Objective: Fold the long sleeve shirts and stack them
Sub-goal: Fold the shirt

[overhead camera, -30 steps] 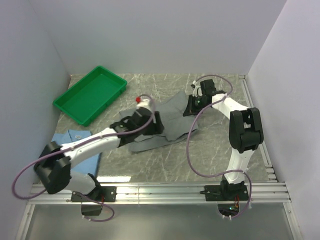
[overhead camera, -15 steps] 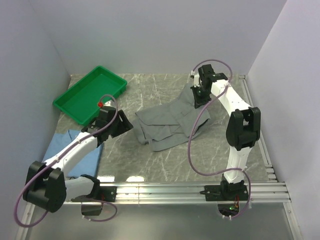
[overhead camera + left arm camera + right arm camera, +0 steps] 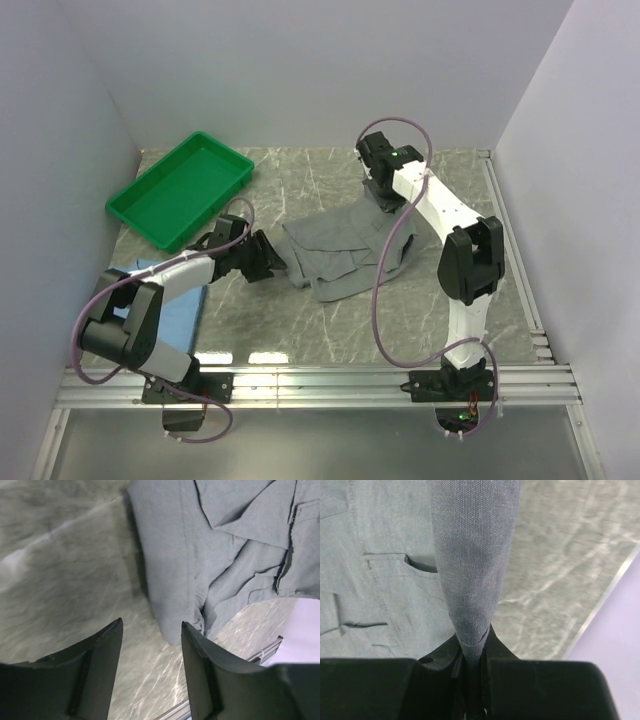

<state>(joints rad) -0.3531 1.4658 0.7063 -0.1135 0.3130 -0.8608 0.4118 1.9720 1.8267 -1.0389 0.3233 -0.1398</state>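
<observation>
While pinching raised fold of grey shirt (image 3: 335,255) on tabletop (image 3: 300,325) with clenched right pincer (image 3: 472,645), holds cloth taut for folding. Left pincer (image 3: 151,630) released, empty, low beside shirt's left hem, probably lining up grab. Blue shirt (image 3: 188,312) aside, near-left edge.

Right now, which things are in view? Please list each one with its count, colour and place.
table: one, marbled grey-green, under everything
tray: one, green, far left of the table
grey shirt: one, grey, crumpled in the middle of the table
blue shirt: one, light blue, near left corner
left gripper: one, black, open, empty, just left of the grey shirt
right gripper: one, black, shut on the grey shirt's far edge
</observation>
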